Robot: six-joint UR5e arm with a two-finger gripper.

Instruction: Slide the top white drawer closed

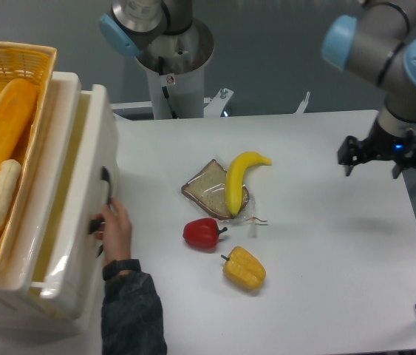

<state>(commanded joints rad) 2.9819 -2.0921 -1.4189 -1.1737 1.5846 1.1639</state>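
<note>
The gripper (pixel 374 160) is hovering with jaws spread, well right of the banana (pixel 239 180). Left of the banana, the top white drawer (pixel 82 214) is standing open, a person's hand (pixel 116 225) gripping its handle.

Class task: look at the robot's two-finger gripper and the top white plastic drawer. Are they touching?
Apart. The fixed camera shows the two-finger gripper at the table's far right, the top white plastic drawer at the left, with bare tabletop and food between.

Glossy white plastic on the top white drawer (pixel 82 214) — woven wicker on the basket (pixel 12 59) — matt table (pixel 326 259).
</note>
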